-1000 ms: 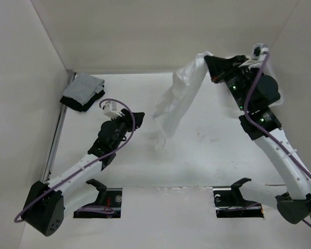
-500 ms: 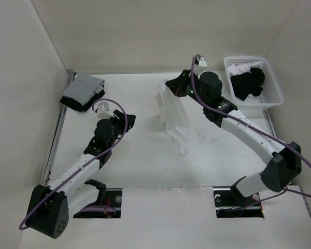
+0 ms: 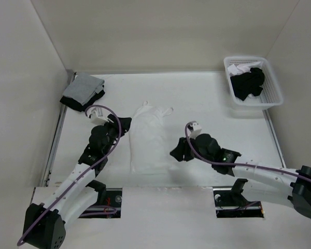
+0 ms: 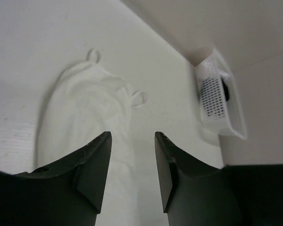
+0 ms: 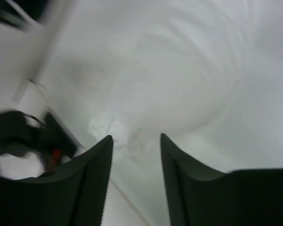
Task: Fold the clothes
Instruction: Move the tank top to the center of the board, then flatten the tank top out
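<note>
The clothes (image 3: 147,139), one white garment, lie spread lengthwise on the table's middle, with two thin cord loops at the far end (image 4: 139,97). My left gripper (image 3: 127,124) stands open just left of the garment's far part, nothing between its fingers (image 4: 98,160); in the left wrist view the clothes (image 4: 85,110) stretch ahead of the jaws. My right gripper (image 3: 174,152) is open beside the garment's near right edge. The blurred right wrist view shows the clothes (image 5: 170,70) in front of the empty gripper (image 5: 136,139).
A white basket (image 3: 273,88) at the back right holds a black garment (image 3: 248,83) and some white cloth. A grey-and-black cloth stack (image 3: 83,91) lies at the back left corner. White walls close in the table on three sides.
My right arm swung the hanging garment from the back right down to the table's middle and let go; the cloth now lies flat. The left arm drew slightly nearer.
</note>
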You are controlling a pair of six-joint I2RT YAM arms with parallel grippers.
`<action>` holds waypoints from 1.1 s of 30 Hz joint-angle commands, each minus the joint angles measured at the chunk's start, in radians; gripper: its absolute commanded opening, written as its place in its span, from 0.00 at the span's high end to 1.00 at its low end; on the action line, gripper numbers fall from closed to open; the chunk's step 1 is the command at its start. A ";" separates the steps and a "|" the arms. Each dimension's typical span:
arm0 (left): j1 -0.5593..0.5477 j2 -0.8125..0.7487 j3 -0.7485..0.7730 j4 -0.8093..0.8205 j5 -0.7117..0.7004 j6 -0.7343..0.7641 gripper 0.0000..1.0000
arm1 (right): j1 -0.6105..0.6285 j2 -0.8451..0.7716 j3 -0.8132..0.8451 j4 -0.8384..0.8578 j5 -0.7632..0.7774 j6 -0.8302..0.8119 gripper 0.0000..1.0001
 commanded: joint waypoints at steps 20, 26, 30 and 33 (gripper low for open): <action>-0.227 0.124 0.018 -0.611 -0.310 0.007 0.77 | -0.135 0.487 0.170 0.163 0.052 0.075 0.52; -0.374 0.161 0.099 -0.835 -0.309 -0.120 0.82 | -0.161 0.594 0.226 0.225 0.040 0.108 0.52; -0.489 0.122 0.144 -1.036 -0.385 -0.294 0.75 | -0.175 0.645 0.257 0.244 0.018 0.138 0.52; -0.535 0.153 0.151 -1.067 -0.360 -0.348 0.69 | -0.172 0.622 0.230 0.294 0.012 0.154 0.52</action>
